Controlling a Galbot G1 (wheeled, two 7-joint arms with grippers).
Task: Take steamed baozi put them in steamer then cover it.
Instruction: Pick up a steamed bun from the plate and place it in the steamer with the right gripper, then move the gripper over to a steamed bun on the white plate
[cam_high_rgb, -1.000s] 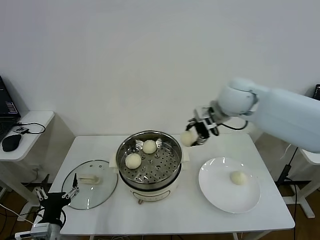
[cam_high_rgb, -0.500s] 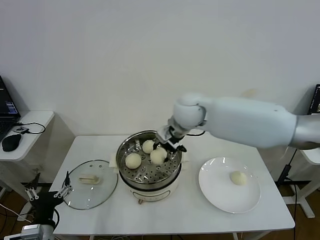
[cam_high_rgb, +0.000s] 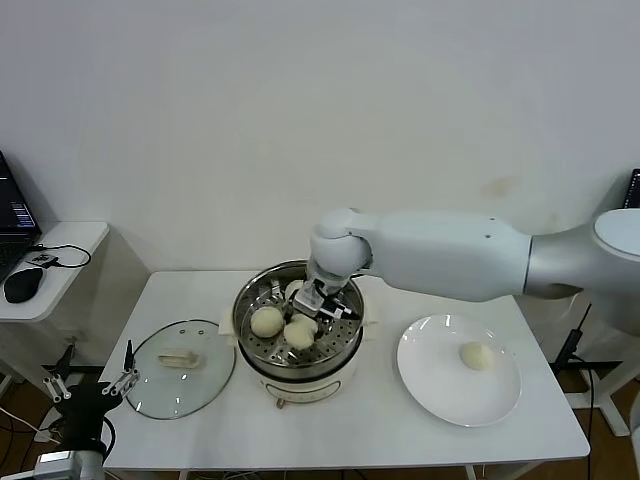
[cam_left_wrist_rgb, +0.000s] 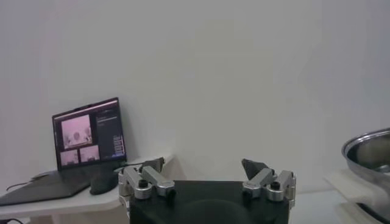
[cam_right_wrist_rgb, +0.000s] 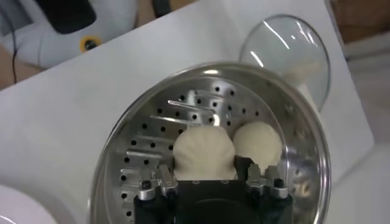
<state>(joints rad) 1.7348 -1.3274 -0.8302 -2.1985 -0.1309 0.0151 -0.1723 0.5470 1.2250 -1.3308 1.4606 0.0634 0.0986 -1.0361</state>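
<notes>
My right gripper (cam_high_rgb: 312, 312) is down inside the steamer (cam_high_rgb: 258, 350), fingers partly closed around a baozi (cam_right_wrist_rgb: 203, 152). From my right wrist the bun sits snug between the two black-tipped fingers (cam_right_wrist_rgb: 159, 180), a smooth, matte, cream-white dome, slightly pleated at its edge. It is low over the perforated tray (cam_right_wrist_rgb: 146, 146); whether it touches the tray I cannot tell.

Steamer: large round pot, shiny steel wall, on a cream-white base, standing mid-table. The tray inside is bright steel, punched with rows of small round holes.

A second baozi (cam_right_wrist_rgb: 258, 140) lies on the tray just beside the held one, same pale, rounded form. In the head view a further bun (cam_high_rgb: 291, 290) is partly hidden behind my wrist, toward the far rim.

One more baozi (cam_high_rgb: 476, 355) rests on the flat white plate (cam_high_rgb: 430, 385), to the right of the steamer and well apart from it.

The round glass lid (cam_high_rgb: 170, 385) with its white handle (cam_high_rgb: 178, 357) lies flat on the white table (cam_high_rgb: 350, 430), left of the steamer, close to its base.

My left gripper (cam_high_rgb: 88, 385) hangs off the table's near left corner, fingers spread wide, nothing between them. Past it, a laptop (cam_left_wrist_rgb: 88, 137) stands open on a side desk.
</notes>
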